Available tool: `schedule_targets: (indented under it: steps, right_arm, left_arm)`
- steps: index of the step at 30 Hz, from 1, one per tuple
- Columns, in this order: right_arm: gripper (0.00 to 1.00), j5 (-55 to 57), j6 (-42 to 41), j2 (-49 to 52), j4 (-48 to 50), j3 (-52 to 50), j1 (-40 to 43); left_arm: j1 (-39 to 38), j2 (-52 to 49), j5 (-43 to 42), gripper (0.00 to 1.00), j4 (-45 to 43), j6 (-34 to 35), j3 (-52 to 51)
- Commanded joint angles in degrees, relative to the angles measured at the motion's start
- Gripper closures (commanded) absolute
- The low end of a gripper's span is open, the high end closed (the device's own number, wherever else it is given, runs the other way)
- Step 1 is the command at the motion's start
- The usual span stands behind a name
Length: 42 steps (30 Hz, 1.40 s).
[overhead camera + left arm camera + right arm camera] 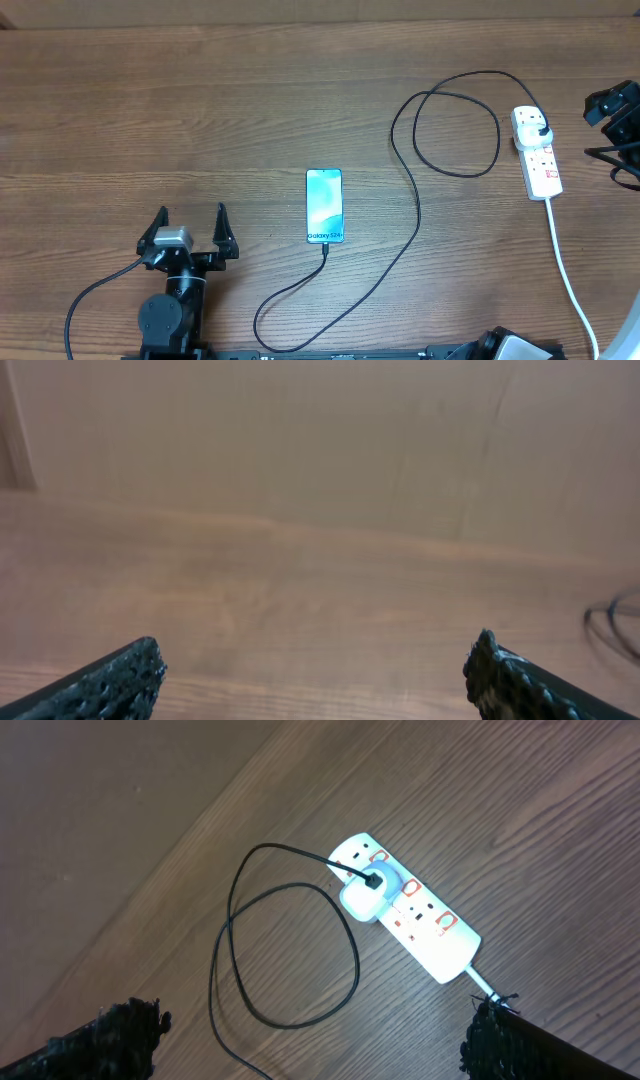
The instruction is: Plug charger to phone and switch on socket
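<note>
The phone (324, 205) lies flat mid-table with its light-blue screen up. The charger's thin black cable (410, 215) meets the phone's near end, curves right and loops up to the socket (540, 160), a white power strip at the far right. Its plug adapter (365, 898) sits in the strip's middle outlet beside red-marked switches (415, 910). My right gripper (315, 1020) hovers open above the table, near the socket (440, 935), holding nothing. Left of the phone, my left gripper (191, 212) stands open and empty over bare wood (315, 655).
The strip's thick white cord (565, 270) runs toward the table's near right edge. My right arm (612, 108) shows at the right border. A loop of black cable (455, 130) lies left of the strip. The table (200, 100) is brown wood.
</note>
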<state>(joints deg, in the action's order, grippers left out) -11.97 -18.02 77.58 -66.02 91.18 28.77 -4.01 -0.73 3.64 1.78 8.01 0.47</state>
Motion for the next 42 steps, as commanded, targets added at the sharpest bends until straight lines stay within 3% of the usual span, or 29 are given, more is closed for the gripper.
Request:
schedule_targets:
  steps: [1, 42]
  right_arm:
    - [0.00, 0.39, 0.00, -0.11, 0.20, 1.14, -0.22]
    - [0.00, 0.39, 0.02, -0.11, 0.20, 1.14, -0.22]
  left_arm:
    - [0.35, 0.59, -1.42, 0.01, 2.67, -3.67, -0.20]
    - [1.99, 0.59, -3.08, 0.00, 2.64, -4.81, -0.20]
